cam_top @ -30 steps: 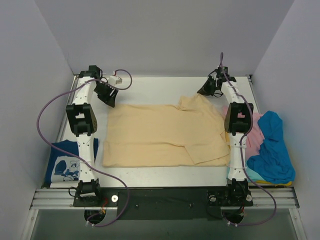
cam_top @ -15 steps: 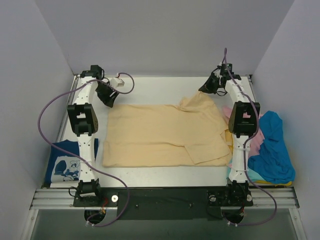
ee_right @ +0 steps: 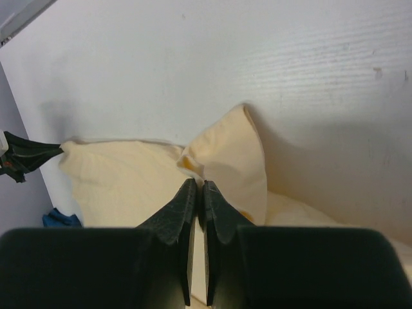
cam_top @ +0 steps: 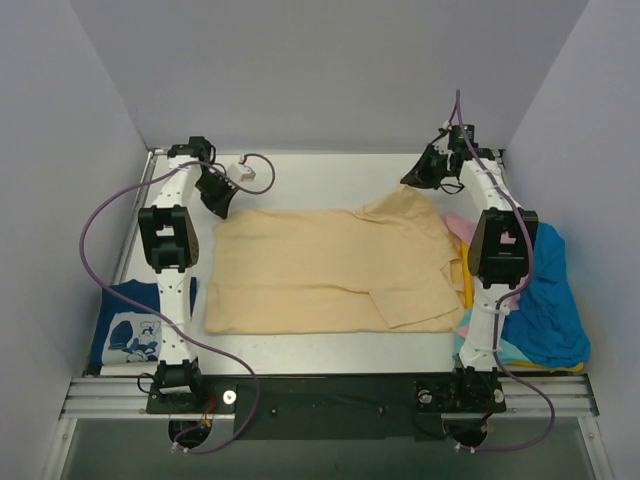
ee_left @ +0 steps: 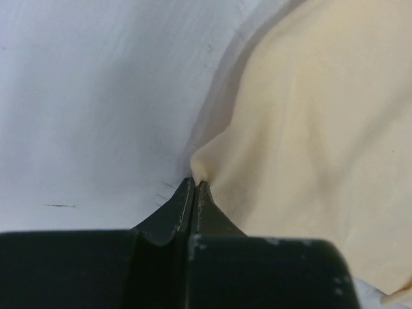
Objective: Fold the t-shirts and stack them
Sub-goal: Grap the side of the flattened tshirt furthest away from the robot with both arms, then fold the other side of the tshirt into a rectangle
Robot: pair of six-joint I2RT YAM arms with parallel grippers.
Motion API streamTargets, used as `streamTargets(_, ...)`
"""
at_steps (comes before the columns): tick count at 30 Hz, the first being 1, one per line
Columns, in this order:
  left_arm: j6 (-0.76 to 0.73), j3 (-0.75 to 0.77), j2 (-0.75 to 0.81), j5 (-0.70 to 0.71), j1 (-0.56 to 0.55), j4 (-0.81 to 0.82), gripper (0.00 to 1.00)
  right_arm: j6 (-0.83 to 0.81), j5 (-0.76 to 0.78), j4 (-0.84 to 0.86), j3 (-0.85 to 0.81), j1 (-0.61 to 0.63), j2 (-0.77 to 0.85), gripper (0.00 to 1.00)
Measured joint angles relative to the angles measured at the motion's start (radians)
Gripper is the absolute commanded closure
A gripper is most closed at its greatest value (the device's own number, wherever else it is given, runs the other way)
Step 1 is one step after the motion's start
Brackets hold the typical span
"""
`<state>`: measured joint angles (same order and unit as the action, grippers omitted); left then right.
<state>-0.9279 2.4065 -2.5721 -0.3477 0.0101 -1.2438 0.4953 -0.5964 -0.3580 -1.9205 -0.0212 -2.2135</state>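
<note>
A tan t-shirt (cam_top: 330, 270) lies spread flat across the middle of the table. At its far left corner my left gripper (cam_top: 221, 210) is shut; the left wrist view shows that gripper (ee_left: 195, 182) pinching the tip of the tan t-shirt (ee_left: 309, 129). My right gripper (cam_top: 407, 183) is shut on the far right part of the tee, which it holds raised. In the right wrist view its tips (ee_right: 199, 184) clamp a small fold of the tan t-shirt (ee_right: 232, 154).
A navy tee with white print (cam_top: 125, 325) lies at the near left. At the right edge is a pile with a bright blue tee (cam_top: 548, 300), a pink one (cam_top: 458, 224) and a teal one (cam_top: 478, 345). Bare table (cam_top: 320, 175) runs along the back wall.
My left gripper has shut on the tan tee's far left corner. The right arm has risen, pulling its held corner with it.
</note>
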Motion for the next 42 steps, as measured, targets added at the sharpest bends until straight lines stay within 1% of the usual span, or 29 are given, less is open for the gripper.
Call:
streamTargets(3,0.001,-0.092,0.057,-0.006,0.003,0.008,1.00,-0.014,-0.010,-0.020,0.086,-0.006,0.064,1.00)
streamTargets(5,0.000,-0.187,0.127,-0.010,0.007,0.014,1.00,-0.026,-0.016,-0.035,0.156,-0.014,0.119,1.00)
streamTargets(11,-0.020,-0.499,0.428,-0.015,0.018,0.057,1.00,-0.065,-0.034,-0.084,0.361,-0.035,0.283,1.00)
streamTargets(15,-0.034,-0.589,0.560,-0.009,0.017,0.073,1.00,-0.102,-0.036,-0.144,0.463,-0.051,0.365,1.00)
streamTargets(21,-0.072,-0.716,0.659,0.000,0.007,0.072,1.00,-0.140,-0.029,-0.242,0.599,-0.099,0.503,1.00)
streamTargets(24,-0.090,-0.835,0.691,0.030,0.001,0.074,1.00,-0.150,-0.029,-0.264,0.690,-0.123,0.563,1.00)
streamTargets(27,-0.101,-0.922,0.690,0.072,-0.002,0.082,1.00,-0.156,-0.028,-0.284,0.781,-0.114,0.578,1.00)
streamTargets(31,-0.105,-0.949,0.667,0.122,-0.002,0.085,1.00,-0.158,-0.008,-0.314,0.854,-0.101,0.576,1.00)
streamTargets(37,-0.105,-0.944,0.647,0.155,-0.002,0.086,1.00,-0.167,0.056,-0.333,0.856,-0.102,0.563,1.00)
streamTargets(42,-0.106,-0.907,0.645,0.162,-0.002,0.074,1.00,-0.187,0.108,-0.378,0.828,-0.103,0.561,1.00)
